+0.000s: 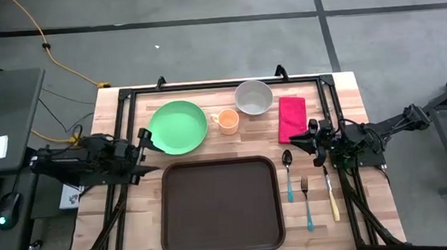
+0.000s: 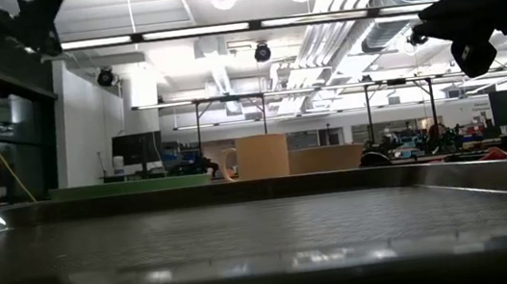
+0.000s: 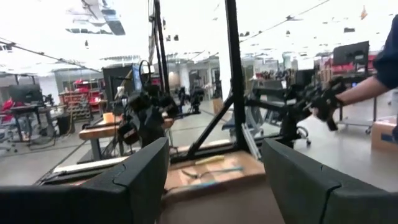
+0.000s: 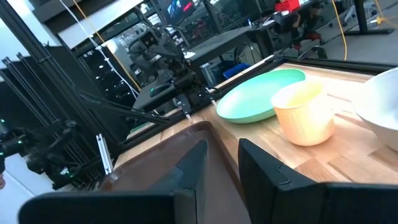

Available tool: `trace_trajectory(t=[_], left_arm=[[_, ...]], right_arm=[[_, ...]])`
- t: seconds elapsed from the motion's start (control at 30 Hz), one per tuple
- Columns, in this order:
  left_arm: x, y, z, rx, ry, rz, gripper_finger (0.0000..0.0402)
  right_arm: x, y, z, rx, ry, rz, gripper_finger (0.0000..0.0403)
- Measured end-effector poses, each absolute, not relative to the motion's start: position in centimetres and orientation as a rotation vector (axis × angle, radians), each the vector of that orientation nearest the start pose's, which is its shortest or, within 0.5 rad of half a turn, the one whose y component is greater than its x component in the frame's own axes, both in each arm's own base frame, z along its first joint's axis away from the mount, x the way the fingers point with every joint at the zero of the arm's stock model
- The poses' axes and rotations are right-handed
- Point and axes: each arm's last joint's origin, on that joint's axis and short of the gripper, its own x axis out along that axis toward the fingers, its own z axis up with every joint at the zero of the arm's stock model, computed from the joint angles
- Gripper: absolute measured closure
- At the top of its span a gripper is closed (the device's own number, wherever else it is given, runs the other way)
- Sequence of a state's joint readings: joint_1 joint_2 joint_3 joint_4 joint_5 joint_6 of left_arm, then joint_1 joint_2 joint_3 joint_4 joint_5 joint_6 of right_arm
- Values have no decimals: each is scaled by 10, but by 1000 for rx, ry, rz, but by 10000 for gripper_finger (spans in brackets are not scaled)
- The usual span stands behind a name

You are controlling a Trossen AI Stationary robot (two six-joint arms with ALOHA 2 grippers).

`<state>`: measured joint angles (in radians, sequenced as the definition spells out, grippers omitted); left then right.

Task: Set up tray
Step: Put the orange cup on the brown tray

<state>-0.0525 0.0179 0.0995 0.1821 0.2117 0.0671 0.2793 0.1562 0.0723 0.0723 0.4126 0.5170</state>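
a pale, butcher-block wood table [image 1: 136, 228] carries a dark brown plastic tray [image 1: 220, 207] with a finely textured, faintly glossy floor. beside it lie a smooth green plate [image 1: 179, 127], a red cloth napkin [image 1: 292, 118] and shiny metal cutlery [image 1: 288, 173].

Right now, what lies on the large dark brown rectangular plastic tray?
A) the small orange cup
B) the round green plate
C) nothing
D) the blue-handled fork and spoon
C: in the high view the large dark brown rectangular plastic tray is bare, with the round green plate and small orange cup on the wood behind it, and the blue-handled fork and spoon to its side.
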Motion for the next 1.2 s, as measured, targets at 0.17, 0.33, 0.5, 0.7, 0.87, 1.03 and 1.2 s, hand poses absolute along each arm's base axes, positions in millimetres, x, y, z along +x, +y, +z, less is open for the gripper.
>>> trace_trajectory(t=[0.17,0.33,0.5,0.7,0.87,1.03,1.2], left_arm=[[88,-12,234,112,-280,-284,114],[103,-13,256,123,-178,-291,114],[132,-14,288,176,-77,-295,114],[172,-16,331,235,71,-307,114],[201,-16,360,265,190,-282,114],[224,-16,383,267,263,-261,114],[241,-17,399,268,307,-261,114]], right_arm=[[102,17,183,515,-26,-136,336],[102,16,183,515,-31,-155,336],[102,16,183,515,-34,-167,336],[102,16,183,515,-34,-167,336],[102,16,183,514,-34,-167,336],[102,16,183,513,-33,-166,336],[102,16,183,512,-33,-166,336]])
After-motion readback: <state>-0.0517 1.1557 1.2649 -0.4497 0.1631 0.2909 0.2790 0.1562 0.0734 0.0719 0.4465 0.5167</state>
